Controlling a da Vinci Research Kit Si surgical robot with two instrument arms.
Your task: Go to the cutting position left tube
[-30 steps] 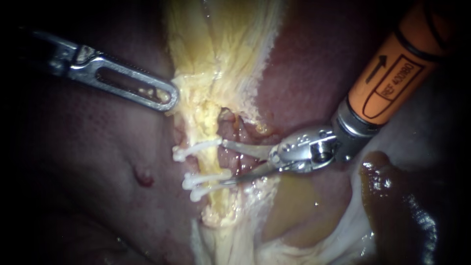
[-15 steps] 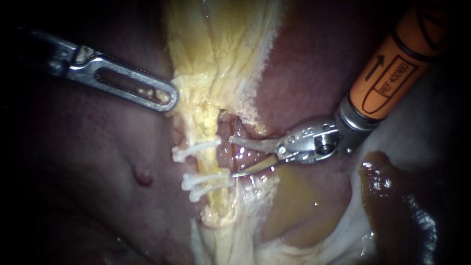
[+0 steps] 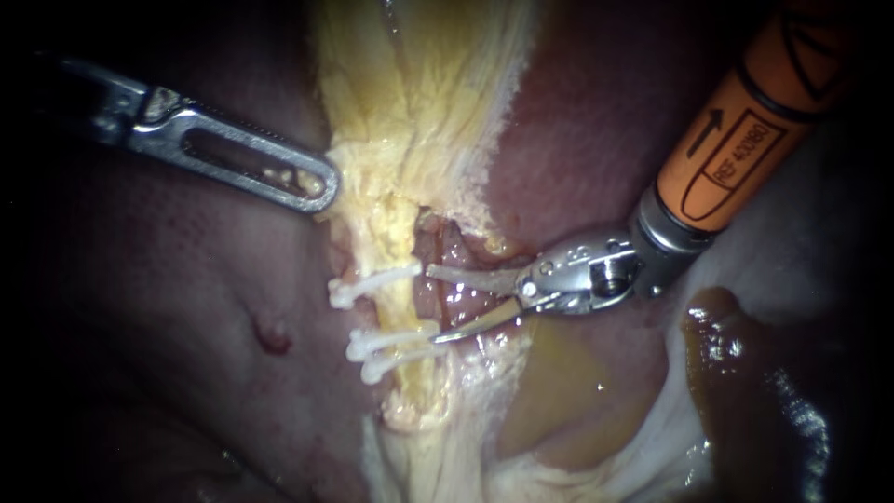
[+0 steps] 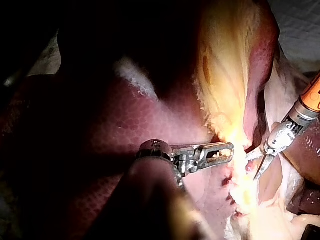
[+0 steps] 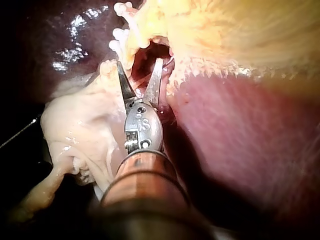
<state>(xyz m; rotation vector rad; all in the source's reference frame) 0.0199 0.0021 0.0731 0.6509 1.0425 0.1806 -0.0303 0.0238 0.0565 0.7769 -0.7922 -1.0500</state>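
Observation:
A yellowish tube [image 3: 402, 312] runs down the middle of the endoscope view. One white clip [image 3: 372, 282] crosses it above and two white clips [image 3: 391, 346] cross it below. My right instrument [image 3: 432, 304] comes in from the upper right on an orange shaft. Its two thin blades stand open just right of the tube, tips level with the gap between the clips. In the right wrist view the blades [image 5: 140, 67] straddle a reddish hollow below the clips [image 5: 120, 30]. My left instrument [image 3: 307, 182] is shut on the edge of the yellow gallbladder tissue [image 3: 419, 93].
Dark red liver [image 3: 186, 307] lies left of the tube, and more liver [image 3: 577, 140] lies under the right shaft. A glossy brown pool [image 3: 745, 354] and pale tissue [image 3: 670, 428] sit at lower right. In the left wrist view both instruments [image 4: 220, 150] [image 4: 260, 160] flank the bright tube.
The right instrument's open blades drew back slightly to the right from the tube, then edged a little toward it again. The left instrument has not moved.

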